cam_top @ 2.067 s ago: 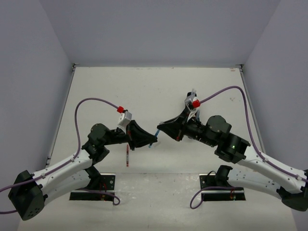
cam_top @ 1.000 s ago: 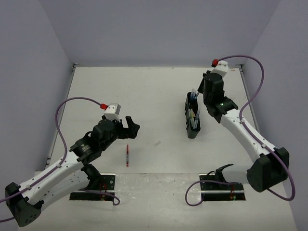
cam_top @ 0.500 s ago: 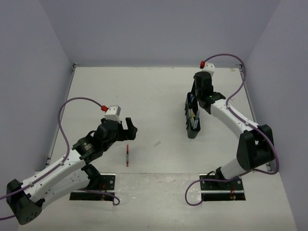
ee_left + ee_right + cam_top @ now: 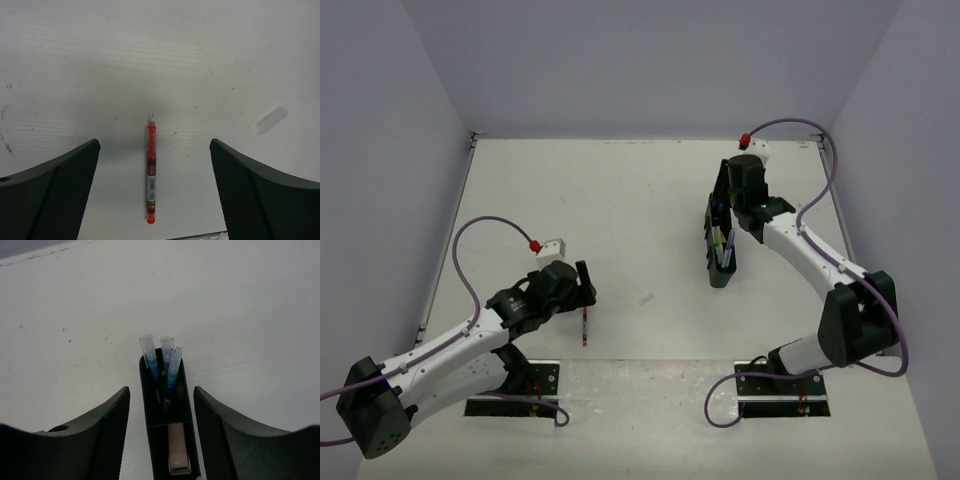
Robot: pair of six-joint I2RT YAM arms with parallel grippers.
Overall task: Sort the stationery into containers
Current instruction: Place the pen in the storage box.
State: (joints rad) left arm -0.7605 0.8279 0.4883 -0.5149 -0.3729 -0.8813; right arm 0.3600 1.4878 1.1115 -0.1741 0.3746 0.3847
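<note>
Left fingers [image 4: 55, 192] spread wide and empty, one on each side of a red pen [image 4: 151, 172] that lies flat on the bench [image 4: 160, 60], tip pointing away from the wrist; the straddle looks like the line-up for a pinch across the barrel. A small pale scrap [image 4: 272, 120] lies loose off to the right, well apart from the pen. Right fingers [image 4: 90, 440] parted and holding nothing, flanking the far end of the black organiser tray [image 4: 181, 412] without touching its walls. Three blue pens [image 4: 167, 365] with clear caps lean in the end compartment, a pinkish eraser [image 4: 179, 447] in the next, which reads as a release just made. Against the top view half a second back, the left arm has dropped lower and closed in over the red pen; the right arm has barely shifted above the tray
</note>
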